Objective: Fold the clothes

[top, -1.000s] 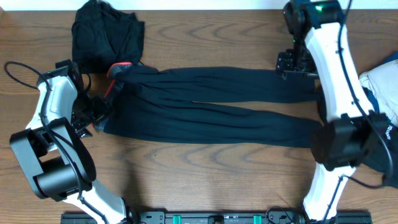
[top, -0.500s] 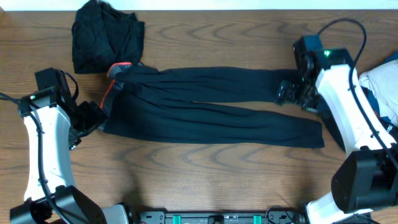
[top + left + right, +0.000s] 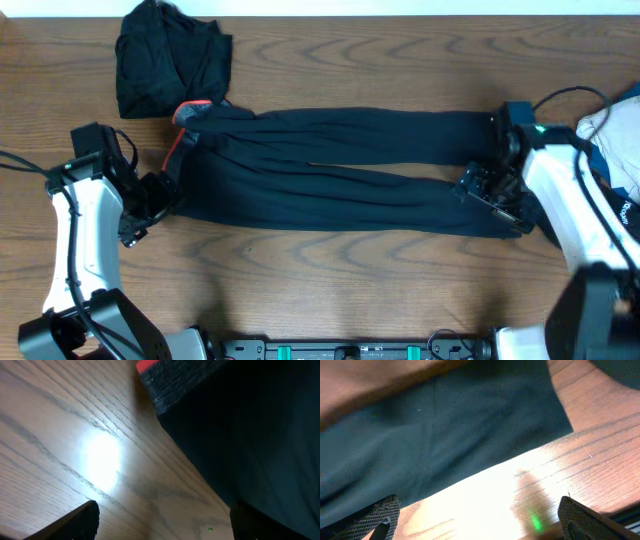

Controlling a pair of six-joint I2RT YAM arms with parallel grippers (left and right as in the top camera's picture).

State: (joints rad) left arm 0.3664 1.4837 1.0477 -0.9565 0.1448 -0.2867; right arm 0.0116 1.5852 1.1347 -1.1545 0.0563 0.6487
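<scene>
**Fig. Black trousers [image 3: 340,170] laid flat and lengthwise on the wooden table [image 3: 330,290], one arm at each end.**

The trousers' waist, with its coral-red band [image 3: 188,110], lies toward the left arm, and the two legs run toward the right arm. The left gripper [image 3: 150,200] stands at the front corner of the waist, its jaws spread wide and holding nothing. Its wrist view shows bare wood between the fingers, with the cloth edge reaching only one finger. The right gripper [image 3: 490,192] sits over the hem of the front leg, jaws at full spread and likewise empty, with hem and wood both beneath it. A crumpled black garment [image 3: 165,60] lies just behind the waist, beside the band. White and blue garments [image 3: 612,125] lie past the leg ends.
</scene>
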